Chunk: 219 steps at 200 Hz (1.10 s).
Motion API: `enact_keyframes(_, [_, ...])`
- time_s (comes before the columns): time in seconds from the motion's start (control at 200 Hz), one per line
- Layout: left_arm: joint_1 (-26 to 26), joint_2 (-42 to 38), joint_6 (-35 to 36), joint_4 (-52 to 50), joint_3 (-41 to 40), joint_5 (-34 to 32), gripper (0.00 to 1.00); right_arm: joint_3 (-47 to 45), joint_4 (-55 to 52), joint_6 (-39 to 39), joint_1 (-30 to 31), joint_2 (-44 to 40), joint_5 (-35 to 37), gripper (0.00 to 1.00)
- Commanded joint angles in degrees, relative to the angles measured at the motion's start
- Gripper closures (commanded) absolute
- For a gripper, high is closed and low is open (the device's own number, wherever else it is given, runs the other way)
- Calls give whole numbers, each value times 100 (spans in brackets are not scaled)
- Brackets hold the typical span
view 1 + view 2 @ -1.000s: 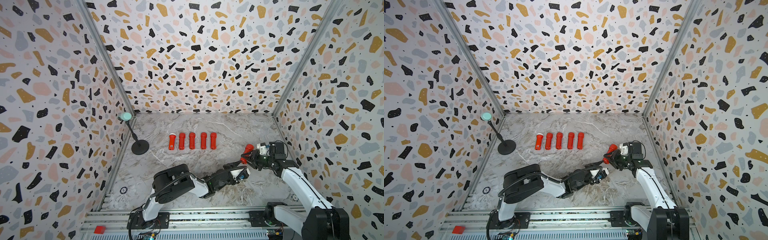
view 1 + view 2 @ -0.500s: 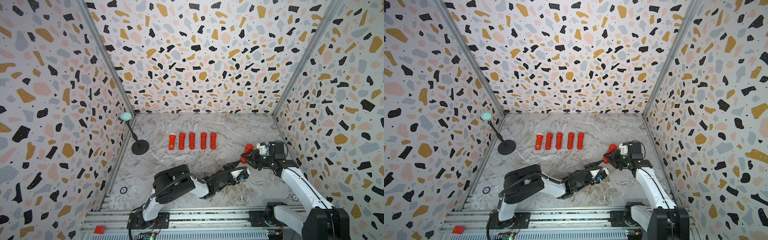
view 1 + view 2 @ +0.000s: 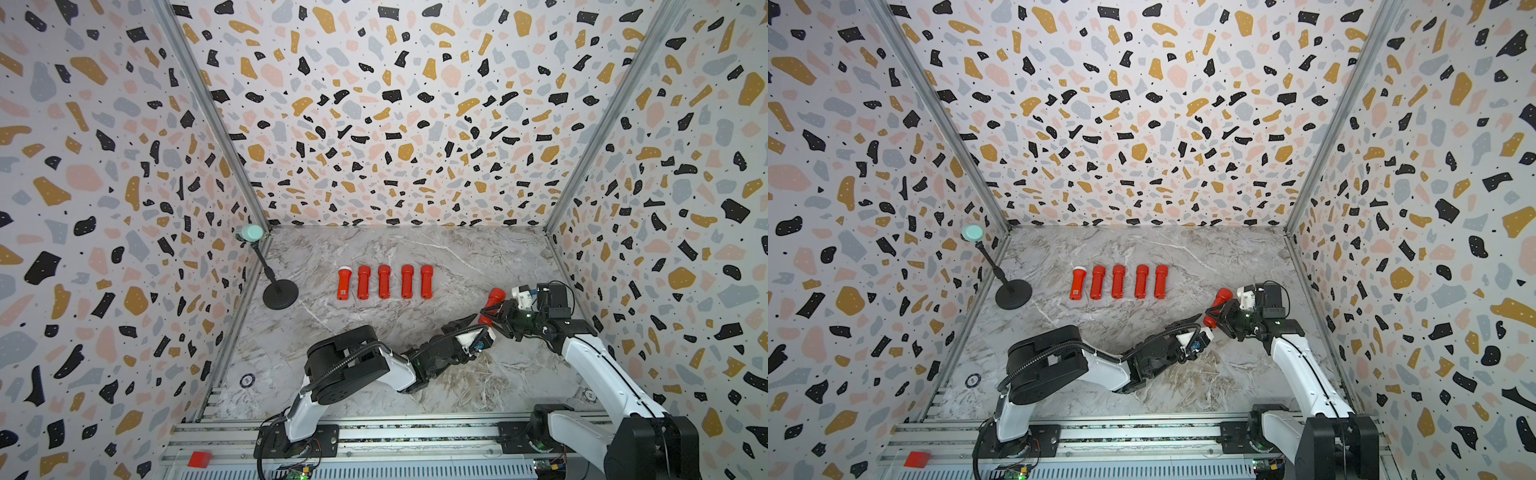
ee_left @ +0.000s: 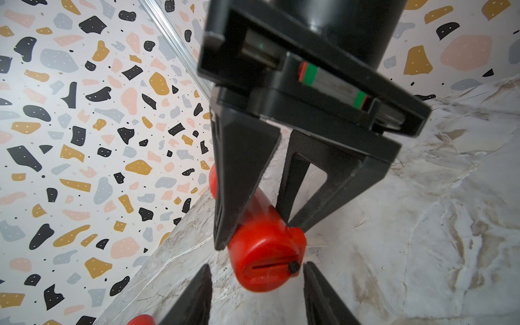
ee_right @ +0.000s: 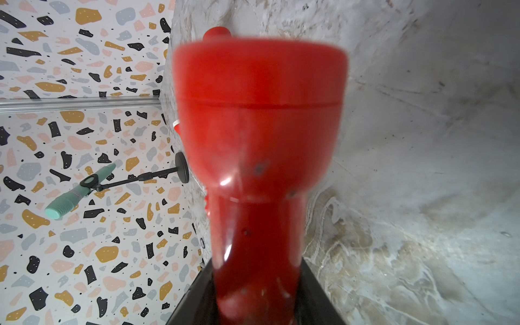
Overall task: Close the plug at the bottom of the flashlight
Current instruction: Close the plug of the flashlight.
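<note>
Right fingers [image 4: 242,174]: clamped on flashlight [image 4: 264,247] barrel, one each side.
Left fingers [image 4: 194,298]: apart, flanking butt end, touching nothing.
Flashlight place: held in right gripper [image 3: 489,312], right of row [image 3: 384,282] and nearer the arm bases, head pointing away from left gripper [image 3: 478,326].
Plug [image 4: 261,278]: on butt face, shown by left wrist alone; thin slit [image 4: 270,264] and dark stud [image 4: 293,266] there; shut or not, cannot tell.
Right wrist alone: flared head close up, blurred, hiding most of row.
Both top views: grippers meeting tip to tip; butt face too small to read.
</note>
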Motion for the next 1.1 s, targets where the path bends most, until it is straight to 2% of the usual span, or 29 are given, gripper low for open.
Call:
enact_keyframes(0.0, [15, -46, 55, 307, 6, 102, 48, 203, -5, -75, 35, -118, -75, 100])
enact_keyframes(1.091, [17, -5, 294, 74, 209, 68, 56, 113, 65, -75, 184, -103, -168, 100])
